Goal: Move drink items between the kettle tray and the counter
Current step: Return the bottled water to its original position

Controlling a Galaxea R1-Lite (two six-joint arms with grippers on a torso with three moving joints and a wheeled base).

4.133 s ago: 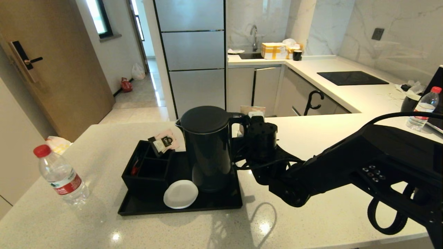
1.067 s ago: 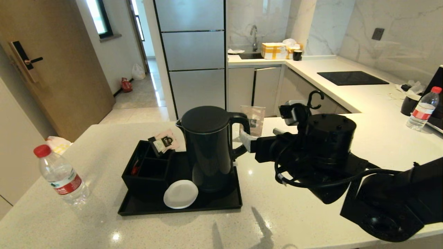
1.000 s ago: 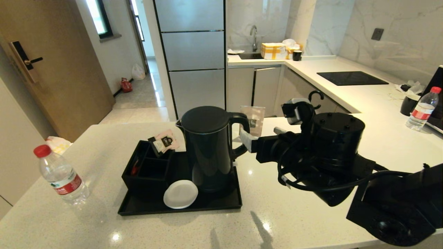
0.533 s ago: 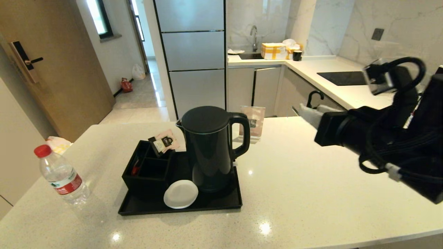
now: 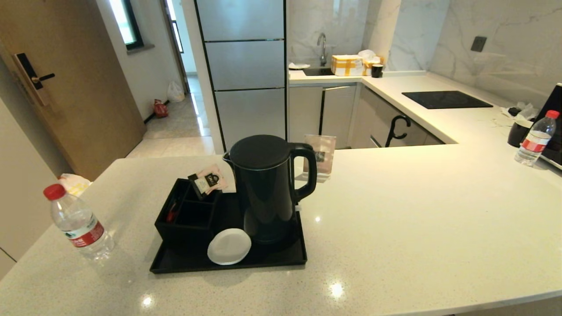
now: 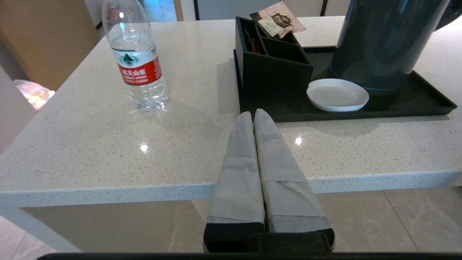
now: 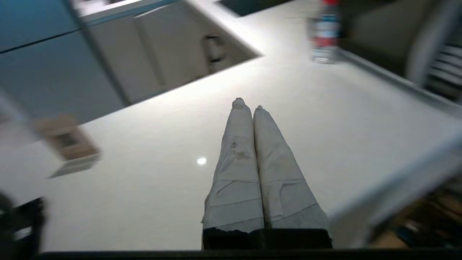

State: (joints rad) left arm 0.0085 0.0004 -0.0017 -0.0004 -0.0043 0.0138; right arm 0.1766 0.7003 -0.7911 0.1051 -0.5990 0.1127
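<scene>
- Your left gripper [image 6: 253,115] has its jaws pressed together, empty, at the counter [image 5: 395,210] edge before the kettle tray [image 5: 272,261].
- Your right gripper [image 7: 247,104] has its jaws closed on nothing, above the counter.
- The kettle [image 5: 265,186] stands on the kettle tray; the water bottle [image 5: 77,224] stands left of it.

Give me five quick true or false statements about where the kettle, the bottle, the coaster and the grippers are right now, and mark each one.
1. The kettle stands on the tray. True.
2. The red-capped bottle is on the tray. False: it stands on the counter, to the tray's left, apart from it.
3. The right gripper holds the kettle's handle. False: its jaws are shut on nothing, above bare counter.
4. The white coaster lies on the tray in front of the kettle. True.
5. The left gripper has open jaws. False: they are shut, near the counter's front edge.
</scene>
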